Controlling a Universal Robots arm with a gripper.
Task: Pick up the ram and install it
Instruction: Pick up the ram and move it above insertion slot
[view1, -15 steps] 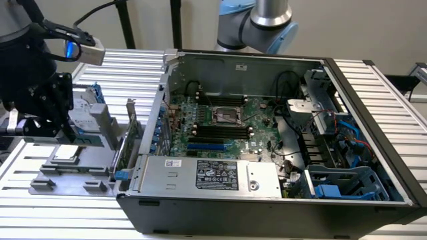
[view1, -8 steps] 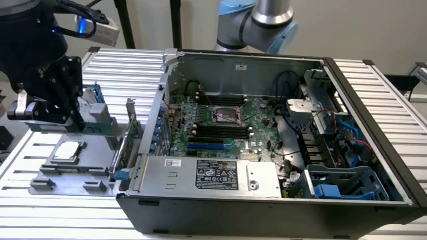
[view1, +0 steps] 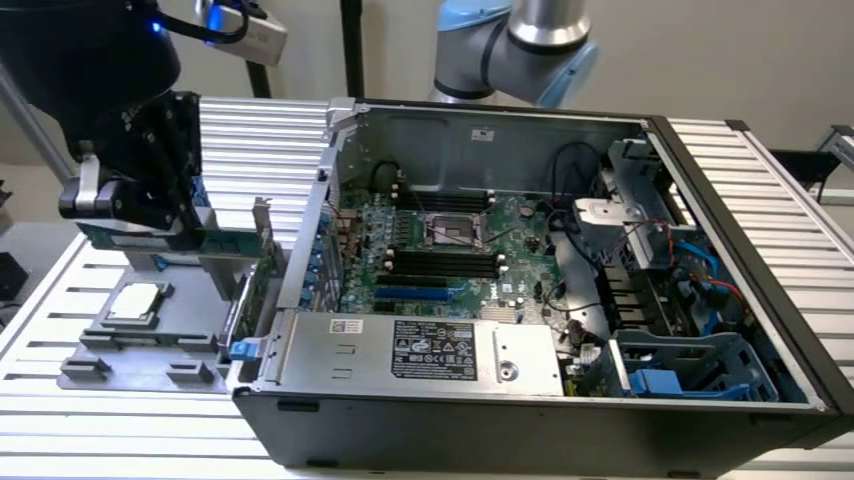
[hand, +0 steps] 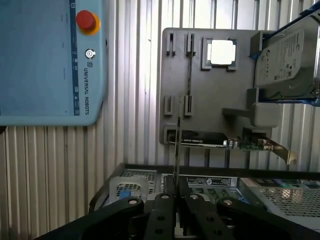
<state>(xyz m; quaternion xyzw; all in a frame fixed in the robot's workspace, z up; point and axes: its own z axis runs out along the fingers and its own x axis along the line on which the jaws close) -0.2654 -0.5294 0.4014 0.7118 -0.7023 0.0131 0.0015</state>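
One step of two looks done: the black two-fingered hand on the arm is pinched shut on the ram, a long, thin green circuit-board stick, which the wrist view sees edge-on as a narrow line running out from between the fingertips. In the exterior view the hand hangs at that view's left, outside the open black computer case, with the ram showing as a green strip under it, above the grey moulded holder tray on the ribbed metal counter. The stick appears to be lifted out of the tray's narrow slots, though how far clear of them it sits I cannot tell. Also on the tray are a square silver processor chip, an upright green expansion card with a metal bracket and a silver hard drive in a blue frame; a pale blue teach pendant with a red button lies near the tray. The installing is left: the row of long black memory slots on the green motherboard inside the case looks empty, and the ram is well apart from them, with the case wall between
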